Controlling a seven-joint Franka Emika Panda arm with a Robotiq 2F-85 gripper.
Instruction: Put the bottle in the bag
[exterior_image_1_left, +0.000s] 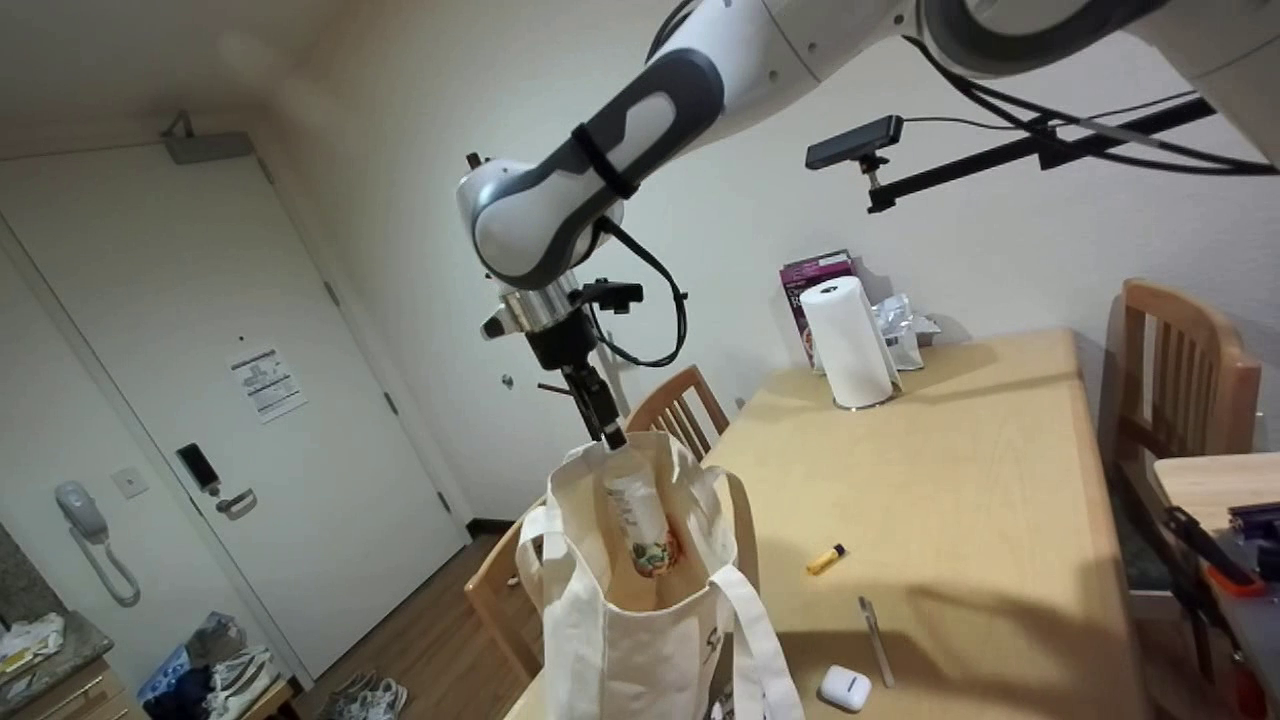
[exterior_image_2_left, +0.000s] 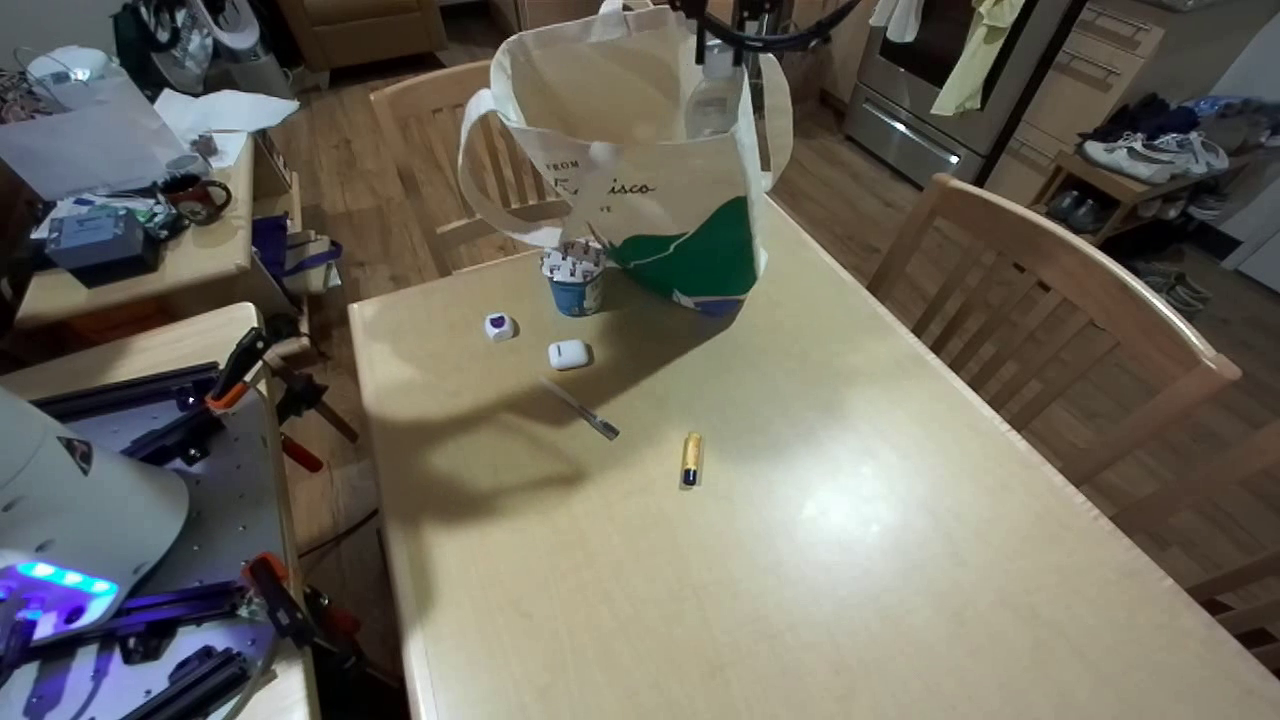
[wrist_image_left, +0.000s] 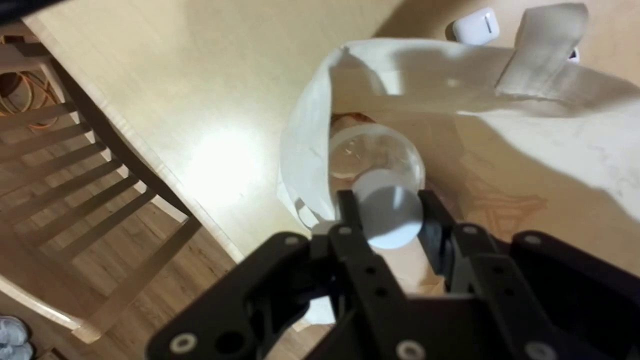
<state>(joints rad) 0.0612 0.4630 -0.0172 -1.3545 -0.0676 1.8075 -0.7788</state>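
The off-white cloth bag (exterior_image_1_left: 640, 655) stands open on the table with its looped handles hanging outside; it shows in both exterior views (exterior_image_2_left: 690, 185). The clear plastic bottle (exterior_image_1_left: 640, 520) hangs inside the bag's mouth, close to one side wall, as the wrist view also shows (wrist_image_left: 370, 145). Its colourful lower band is lower in the bag. My gripper (wrist_image_left: 386, 207) is shut on the bottle's pale round cap, one finger on each side. The gripper (exterior_image_1_left: 610, 440) is at the level of the bag's rim. Whether the bottle touches the bag's bottom is hidden.
On the table (exterior_image_2_left: 850, 600) lie a yellow marker (exterior_image_2_left: 691, 460), a pen (exterior_image_2_left: 582, 408), a white earbuds case (exterior_image_2_left: 569, 354), a small white cube (exterior_image_2_left: 499, 326) and a blue cup (exterior_image_2_left: 577, 290) beside the bag. A paper towel roll (exterior_image_1_left: 850, 345) stands farther back. Wooden chairs (exterior_image_2_left: 1050, 330) surround the table.
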